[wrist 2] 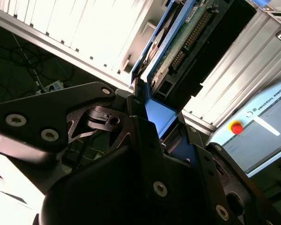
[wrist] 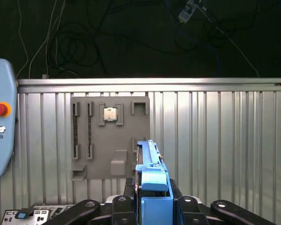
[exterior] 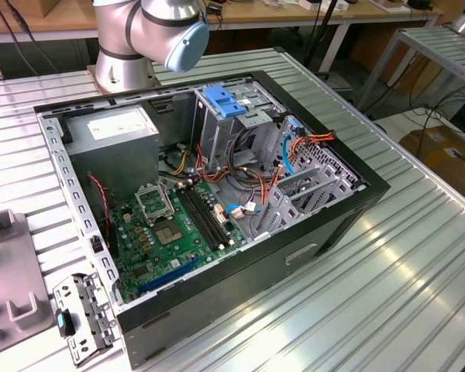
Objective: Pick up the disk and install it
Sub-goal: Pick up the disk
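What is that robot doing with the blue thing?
The robot arm's gripper is shut on the disk, a dark drive in a blue carrier, and holds it in the air over the ribbed metal table. The open computer case sits on that table, and the disk is not installed in it yet.

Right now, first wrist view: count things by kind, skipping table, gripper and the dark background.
disk: 1, held in the gripper
grey tray: 1
chip on the tray: 1
pendant: 1
metal bracket: 1
Total: 5
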